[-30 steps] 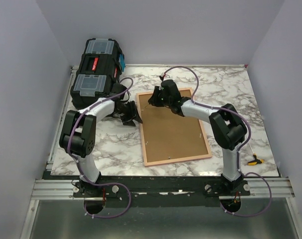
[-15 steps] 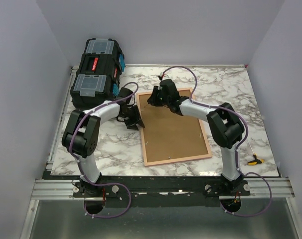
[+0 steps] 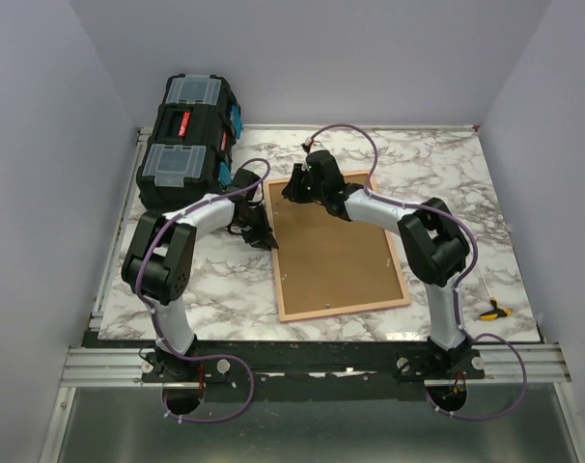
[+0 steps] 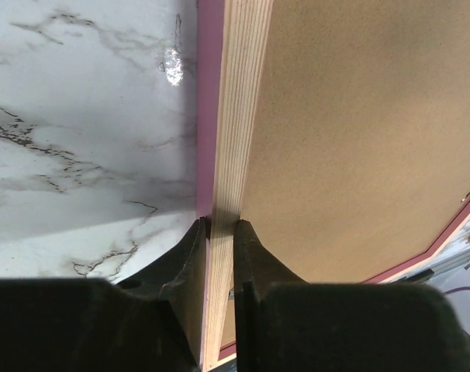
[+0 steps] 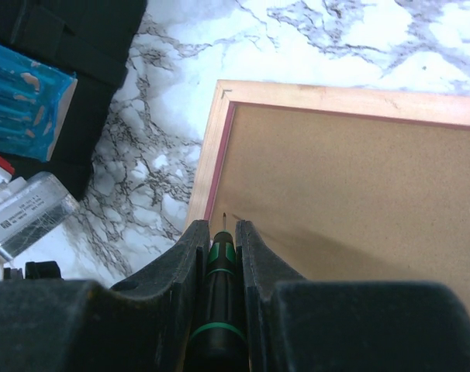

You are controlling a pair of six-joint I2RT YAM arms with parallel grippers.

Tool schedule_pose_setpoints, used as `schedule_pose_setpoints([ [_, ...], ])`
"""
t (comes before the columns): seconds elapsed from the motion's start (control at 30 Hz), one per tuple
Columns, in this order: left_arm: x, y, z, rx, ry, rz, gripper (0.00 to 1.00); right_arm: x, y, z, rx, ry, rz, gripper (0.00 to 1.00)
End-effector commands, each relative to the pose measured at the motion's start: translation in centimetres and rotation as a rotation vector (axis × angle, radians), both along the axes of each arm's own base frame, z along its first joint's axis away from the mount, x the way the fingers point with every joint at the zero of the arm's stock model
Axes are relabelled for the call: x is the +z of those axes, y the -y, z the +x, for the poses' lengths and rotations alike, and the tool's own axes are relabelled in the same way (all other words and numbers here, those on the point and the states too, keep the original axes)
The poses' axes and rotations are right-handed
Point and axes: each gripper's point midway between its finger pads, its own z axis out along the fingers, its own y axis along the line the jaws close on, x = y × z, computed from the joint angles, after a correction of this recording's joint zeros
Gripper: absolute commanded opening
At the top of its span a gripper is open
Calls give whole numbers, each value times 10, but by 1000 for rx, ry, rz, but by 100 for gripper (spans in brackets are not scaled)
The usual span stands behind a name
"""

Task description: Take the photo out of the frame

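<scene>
Cork back up, the frame [image 3: 336,246] lies mid-way on the surface [image 3: 437,174], photo hidden beneath; my left hand [image 4: 219,232] clamps its probably stiff, light 9 o'clock rail, right hand [image 5: 222,232] grips a screwdriver [image 5: 219,263] at 11.

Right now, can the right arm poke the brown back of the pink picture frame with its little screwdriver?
Probably yes. The right gripper holds a green-handled screwdriver with its tip right at the thin pink picture frame, cork-brown side up, near a corner. Nothing lies between them.
</scene>
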Motion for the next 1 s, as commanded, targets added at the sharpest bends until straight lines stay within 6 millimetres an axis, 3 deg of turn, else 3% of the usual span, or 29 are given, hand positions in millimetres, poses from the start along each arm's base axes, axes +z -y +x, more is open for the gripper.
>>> schedule_pose_setpoints([
  [0.0,-12,-14,3,11,-5,87,12,-6,-13,2,46,-1,-20,1],
  [0.3,-11,-14,4,4,-7,90,3,-16,-28,-17,91,-9,-82,1],
  [0.97,-16,-24,4,21,-28,159,0,-27,-12,-68,152,-19,-193,1],
])
